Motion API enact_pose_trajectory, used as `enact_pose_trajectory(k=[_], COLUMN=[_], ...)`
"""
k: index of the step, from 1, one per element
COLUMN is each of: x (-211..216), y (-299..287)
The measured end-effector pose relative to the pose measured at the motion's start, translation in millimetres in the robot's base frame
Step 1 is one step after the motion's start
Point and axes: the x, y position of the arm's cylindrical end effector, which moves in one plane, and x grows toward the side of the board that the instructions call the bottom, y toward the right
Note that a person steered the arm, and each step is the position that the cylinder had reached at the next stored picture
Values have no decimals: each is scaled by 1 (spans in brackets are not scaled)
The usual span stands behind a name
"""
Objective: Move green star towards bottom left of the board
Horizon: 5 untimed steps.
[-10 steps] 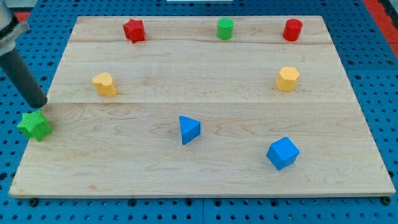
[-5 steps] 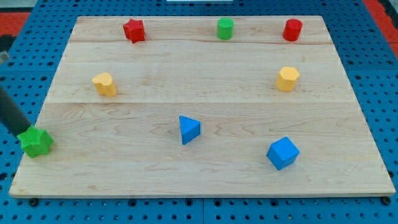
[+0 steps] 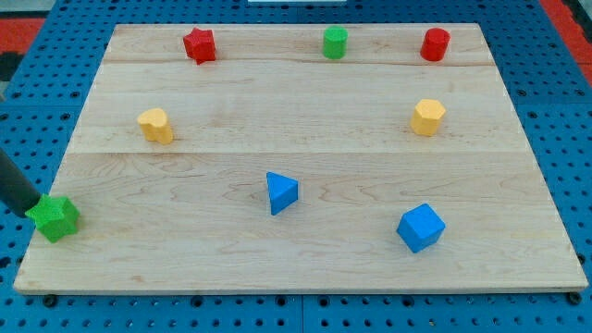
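The green star [image 3: 54, 218] sits at the board's left edge, near the bottom left corner, partly overhanging the edge. My dark rod comes in from the view's left edge. My tip [image 3: 32, 211] is at the star's upper left side, touching it or very close to it.
The wooden board [image 3: 305, 259] carries a red star [image 3: 199, 44], a green cylinder [image 3: 335, 43] and a red cylinder [image 3: 435, 43] along the top, two yellow blocks [image 3: 155, 124] [image 3: 427, 117], a blue triangle [image 3: 280, 191] and a blue cube [image 3: 421, 227].
My rod has moved down and to the left. The green star has slid down along the left edge, closer to the bottom left corner.
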Motion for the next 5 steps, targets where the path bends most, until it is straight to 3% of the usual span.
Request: enact_pose_trajectory(k=[5], x=[7], y=[9])
